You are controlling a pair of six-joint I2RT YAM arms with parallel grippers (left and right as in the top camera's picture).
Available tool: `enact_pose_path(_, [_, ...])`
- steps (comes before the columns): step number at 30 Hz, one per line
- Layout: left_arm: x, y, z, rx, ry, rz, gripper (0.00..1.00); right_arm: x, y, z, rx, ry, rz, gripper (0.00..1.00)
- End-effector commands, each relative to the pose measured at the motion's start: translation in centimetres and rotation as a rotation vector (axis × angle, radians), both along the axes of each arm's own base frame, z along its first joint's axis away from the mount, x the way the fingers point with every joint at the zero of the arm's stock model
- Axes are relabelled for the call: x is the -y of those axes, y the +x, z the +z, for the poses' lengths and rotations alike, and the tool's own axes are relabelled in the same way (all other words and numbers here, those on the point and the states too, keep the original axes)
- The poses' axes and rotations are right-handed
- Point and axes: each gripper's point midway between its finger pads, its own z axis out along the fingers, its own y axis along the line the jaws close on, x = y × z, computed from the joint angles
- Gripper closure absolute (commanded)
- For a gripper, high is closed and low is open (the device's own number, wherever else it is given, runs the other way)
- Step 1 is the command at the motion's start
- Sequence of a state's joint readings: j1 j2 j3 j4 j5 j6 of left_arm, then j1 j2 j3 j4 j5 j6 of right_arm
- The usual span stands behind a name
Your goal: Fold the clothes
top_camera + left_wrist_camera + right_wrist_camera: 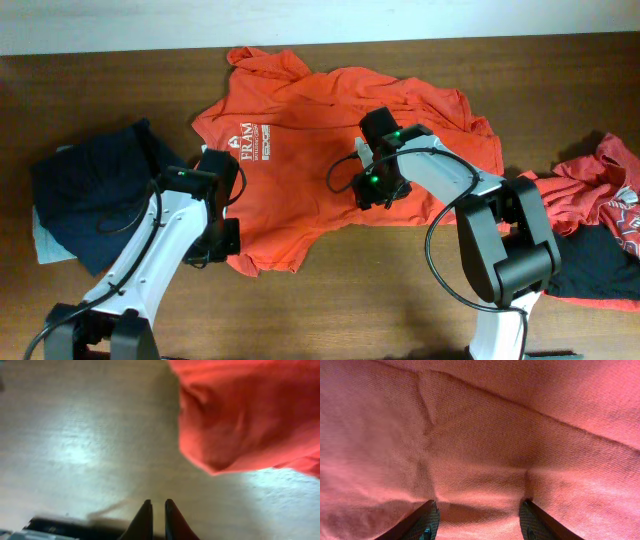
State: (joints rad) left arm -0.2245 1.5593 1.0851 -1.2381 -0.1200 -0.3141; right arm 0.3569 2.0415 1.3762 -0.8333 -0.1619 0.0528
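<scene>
An orange-red T-shirt (330, 130) with white chest lettering lies spread on the table, wrinkled at its right side. My right gripper (372, 185) is open, its fingertips (479, 507) pressed down on the shirt's fabric (485, 435) near the lower right part of the body. My left gripper (222, 238) sits at the shirt's lower left hem. In the left wrist view its fingers (155, 506) are nearly together with nothing between them, over bare table, and the shirt's edge (250, 415) lies ahead to the right.
A dark navy garment (95, 190) lies on a light cloth at the left. A pile of red and dark clothes (600, 220) lies at the right edge. The wooden table (340, 300) shows in front of the shirt.
</scene>
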Motion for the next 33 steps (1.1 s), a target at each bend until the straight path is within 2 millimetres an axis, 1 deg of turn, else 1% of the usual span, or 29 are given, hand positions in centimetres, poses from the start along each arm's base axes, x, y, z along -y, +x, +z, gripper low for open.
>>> enact_pose_path(1, [0.6, 0.3, 0.5, 0.023, -0.031, 0.015, 0.87, 0.8, -1.4, -2.5, -0.073, -0.046, -0.004, 0.43])
enact_pose_path(3, [2.2, 0.1, 0.4, 0.009, -0.122, 0.008, 0.84, 0.8, -1.4, -2.5, -0.074, -0.046, -0.004, 0.43])
enact_pose_path(4, [2.6, 0.0, 0.4, 0.003, -0.146, -0.002, 0.82, 0.8, -1.4, -2.5, -0.074, -0.046, -0.004, 0.43])
enact_pose_path(6, [3.5, -0.3, 0.4, -0.010, -0.183, -0.013, 0.77, 0.8, -1.4, -2.5, -0.074, -0.046, -0.004, 0.43])
enact_pose_path(7, [4.1, -0.6, 0.3, -0.020, -0.196, -0.023, 0.73, 0.9, -1.4, -2.5, -0.073, -0.049, -0.004, 0.43])
enact_pose_path(10, [4.6, -1.3, -0.5, -0.032, -0.190, -0.027, 0.70, 0.9, -1.4, -2.5, -0.072, -0.054, -0.004, 0.43])
enact_pose_path(12, [4.9, -2.0, -1.6, -0.041, -0.182, -0.006, 0.71, 0.9, -1.4, -2.5, -0.072, -0.053, -0.004, 0.43])
enact_pose_path(13, [4.9, -2.4, -2.6, -0.042, -0.181, 0.007, 0.70, 0.9, -1.4, -2.5, -0.072, -0.053, -0.004, 0.43])
enact_pose_path(16, [5.2, -2.5, -4.1, -0.026, -0.198, 0.022, 0.63, 0.9, -1.3, -2.5, -0.071, -0.053, -0.004, 0.43])
enact_pose_path(18, [5.2, -2.5, -4.8, -0.013, -0.203, 0.026, 0.59, 0.9, -1.3, -2.5, -0.071, -0.053, -0.004, 0.43])
enact_pose_path(20, [5.2, -2.4, -5.3, -0.002, -0.203, 0.038, 0.53, 0.9, -1.3, -2.5, -0.071, -0.053, -0.004, 0.43])
enact_pose_path(27, [5.5, -1.0, -6.4, 0.077, -0.221, 0.047, 0.55, 0.9, -1.4, -2.5, -0.073, -0.054, -0.004, 0.43])
enact_pose_path(28, [5.6, -0.8, -6.7, 0.092, -0.225, 0.050, 0.61, 0.9, -1.4, -2.5, -0.074, -0.054, -0.004, 0.44])
enact_pose_path(29, [5.5, -0.8, -6.9, 0.095, -0.220, 0.060, 0.65, 0.9, -1.4, -2.5, -0.074, -0.054, -0.004, 0.44])
enact_pose_path(33, [5.1, -1.0, -7.4, 0.087, -0.197, 0.075, 0.77, 1.0, -1.4, -2.5, -0.074, -0.054, -0.004, 0.44])
